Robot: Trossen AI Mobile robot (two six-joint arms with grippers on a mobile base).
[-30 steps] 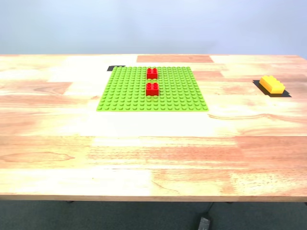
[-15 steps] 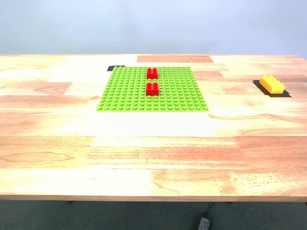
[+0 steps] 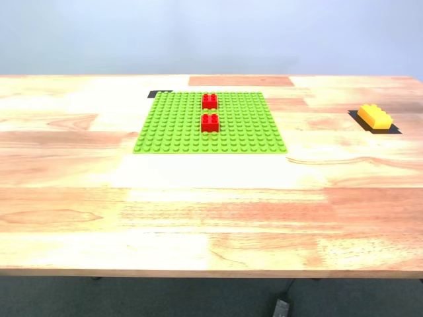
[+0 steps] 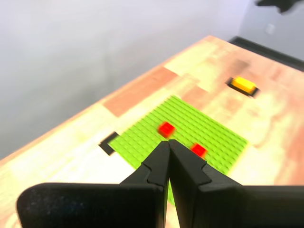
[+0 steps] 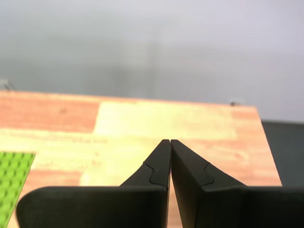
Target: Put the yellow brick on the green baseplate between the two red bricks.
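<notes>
Yellow brick on a black patch at about 3 o'clock on the wooden table, well apart from green baseplate; long axis running roughly 10 to 4 o'clock, studs up. Two red bricks on baseplate, one behind the other, a narrow gap between. No readable writing. My first gripper closed tip to tip, holding nothing, above the table. My second gripper likewise closed and empty.
</notes>
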